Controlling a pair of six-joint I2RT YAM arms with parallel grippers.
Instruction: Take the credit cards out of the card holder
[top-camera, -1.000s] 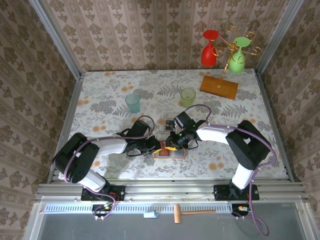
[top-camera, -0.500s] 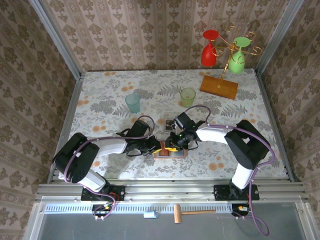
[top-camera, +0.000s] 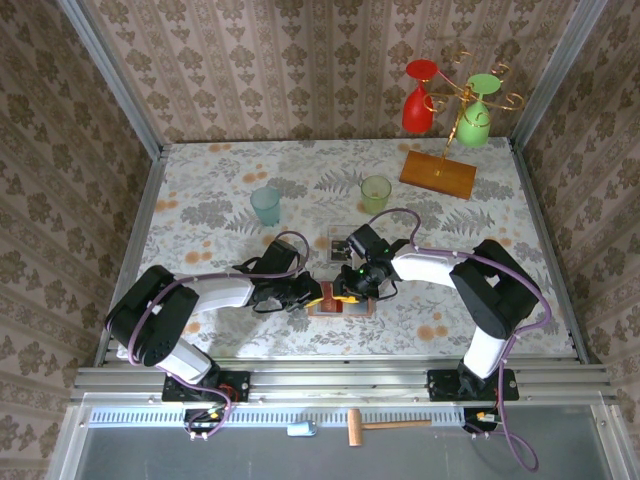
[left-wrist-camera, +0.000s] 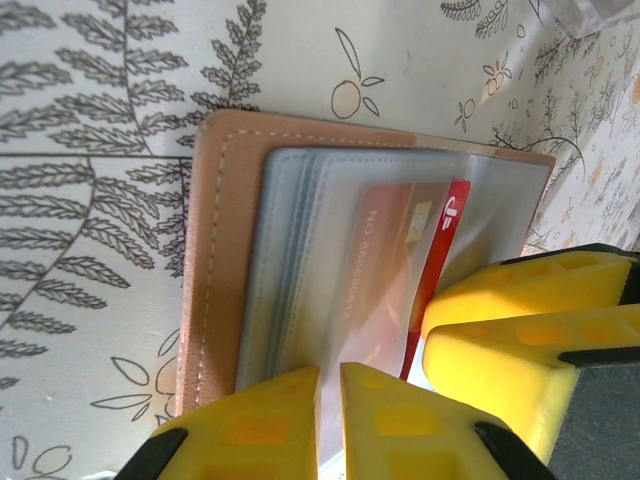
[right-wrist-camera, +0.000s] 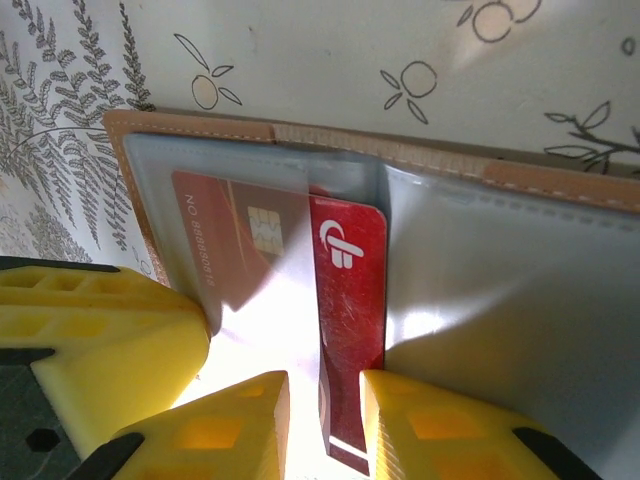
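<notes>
You have the salmon-pink card holder (right-wrist-camera: 420, 160) lying open and flat on the floral table (top-camera: 210, 190), translucent pockets upward; a red credit card (right-wrist-camera: 350, 290) juts partway from one pocket.

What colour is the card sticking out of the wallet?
The card is red with a white logo; right wrist view.

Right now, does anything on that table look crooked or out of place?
Yes: one red card sticks partway out of the open card holder, lying between the right gripper's yellow fingers. Otherwise nothing looks spilled or damaged.
</notes>
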